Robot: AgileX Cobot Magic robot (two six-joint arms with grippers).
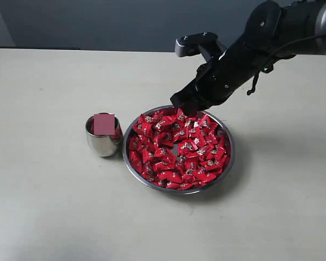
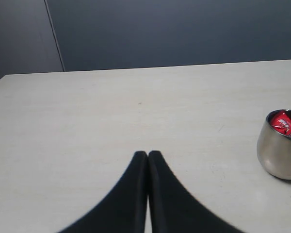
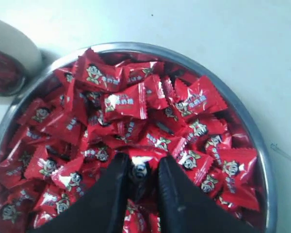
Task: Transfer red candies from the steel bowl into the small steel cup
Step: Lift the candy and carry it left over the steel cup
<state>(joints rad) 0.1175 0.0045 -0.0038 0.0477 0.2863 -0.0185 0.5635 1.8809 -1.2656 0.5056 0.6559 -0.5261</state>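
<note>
Right claw [image 3: 142, 160] clamped on one candy [image 3: 138, 171] over the steel bowl [image 1: 231, 151].
Bowl is heaped with red candies [image 1: 176, 148]. My right claw sits low at the heap's far side in the exterior view, and I can't tell if it touches the pile. The small steel cup [image 1: 101, 144] stands upright on the table [image 1: 43, 196] just beside the bowl, with a few red candies in it. My left claw [image 2: 148, 156] has its fingers pressed together on nothing, over bare table, with the cup off to one side.
</note>
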